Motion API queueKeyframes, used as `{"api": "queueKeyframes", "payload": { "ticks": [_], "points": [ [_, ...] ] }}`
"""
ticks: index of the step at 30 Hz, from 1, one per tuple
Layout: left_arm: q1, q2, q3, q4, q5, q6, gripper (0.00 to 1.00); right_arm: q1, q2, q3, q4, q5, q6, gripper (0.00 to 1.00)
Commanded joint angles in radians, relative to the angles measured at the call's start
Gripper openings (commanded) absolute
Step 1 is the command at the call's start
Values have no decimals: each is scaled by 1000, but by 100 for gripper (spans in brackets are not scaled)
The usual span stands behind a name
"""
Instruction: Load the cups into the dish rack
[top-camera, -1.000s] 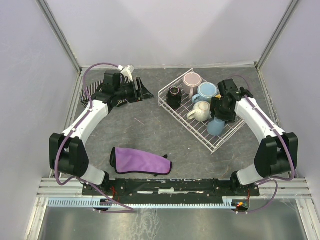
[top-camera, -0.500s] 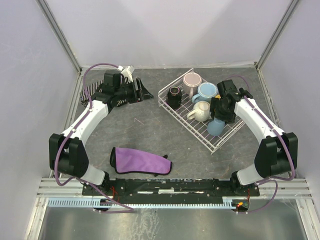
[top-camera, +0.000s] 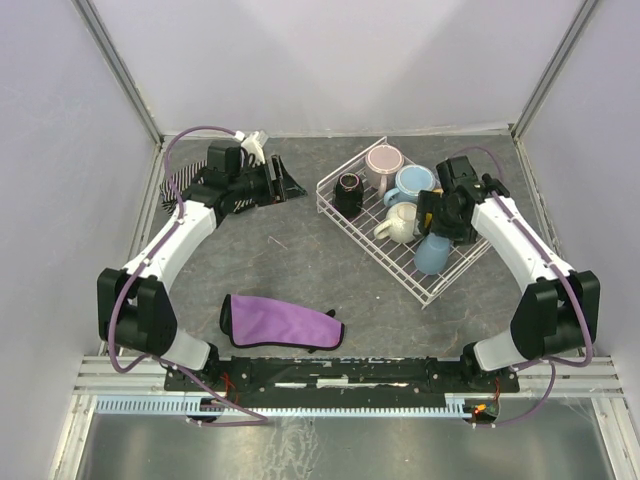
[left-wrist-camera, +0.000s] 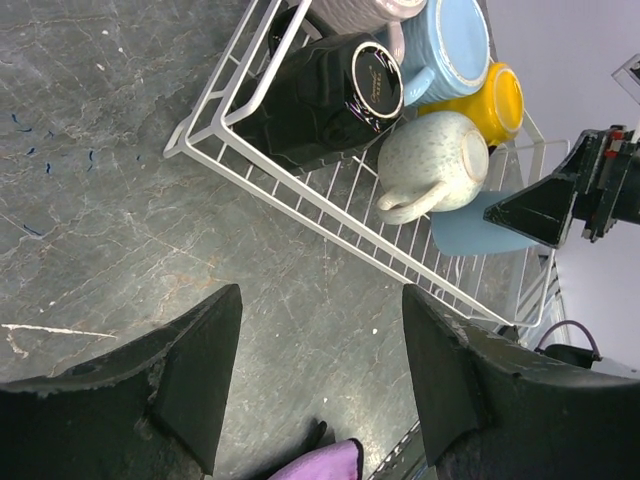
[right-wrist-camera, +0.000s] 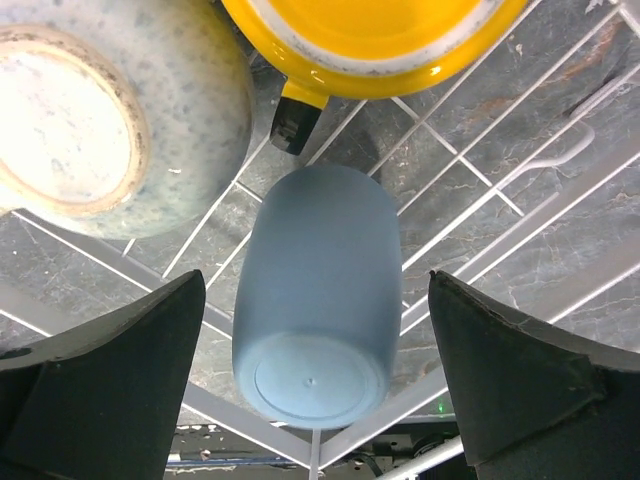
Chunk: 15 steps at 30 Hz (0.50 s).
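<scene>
The white wire dish rack stands at the back right and holds the black cup, pink cup, light blue cup, cream mug and the dusty-blue handleless cup. The yellow cup lies right of the cream mug. My right gripper is open, its fingers wide on either side of the dusty-blue cup, which lies on the rack wires untouched. My left gripper is open and empty over bare table left of the rack.
A purple cloth lies at the front of the table, its corner showing in the left wrist view. A striped cloth lies under my left arm at the back left. Walls close off the table's sides and back.
My right gripper has opened wider over the rack. The dusty-blue cup stays lying in the rack. My left arm has not moved.
</scene>
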Motion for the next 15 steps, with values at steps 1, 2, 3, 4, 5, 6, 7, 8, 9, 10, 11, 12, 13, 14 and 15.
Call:
{"api": "queueKeyframes", "payload": {
  "ticks": [1, 2, 3, 4, 5, 6, 7, 8, 9, 10, 11, 12, 13, 14, 15],
  "points": [
    [0, -60, 15, 10, -30, 45, 72, 5, -77, 89, -34, 44, -10, 100],
    [1, -67, 15, 8, -48, 47, 72, 4, -85, 116, -53, 52, -15, 100],
    [3, -74, 12, 7, -74, 47, 73, 4, -95, 144, -70, 63, -21, 100],
    [5, -81, 10, 9, -100, 46, 74, 3, -103, 175, -88, 76, -28, 100],
    [9, -88, 5, 14, -124, 43, 76, -2, -112, 204, -104, 87, -37, 100],
    [10, -94, -1, 24, -149, 39, 76, -13, -120, 235, -118, 97, -44, 100],
    [11, -102, -7, 33, -180, 36, 80, -34, -130, 263, -125, 102, -52, 100],
    [13, -111, -15, 48, -213, 31, 86, -65, -133, 286, -129, 96, -59, 100],
    [13, -118, -19, 60, -244, 28, 89, -106, -137, 309, -127, 75, -60, 100],
    [13, -124, -20, 62, -282, 22, 91, -155, -139, 318, -117, 54, -60, 100],
    [13, -131, -23, 71, -313, 18, 96, -200, -139, 326, -100, 33, -63, 100],
    [13, -138, -26, 87, -338, 27, 100, -241, -138, 332, -75, 19, -73, 100],
    [13, -147, -27, 94, -350, 35, 99, -272, -134, 340, -68, 15, -82, 100],
    [13, -159, -27, 104, -383, 55, 99, -298, -132, 348, -57, 11, -92, 100],
    [13, -172, -27, 114, -403, 71, 99, -322, -132, 354, -44, 6, -104, 100]
  ]
}}
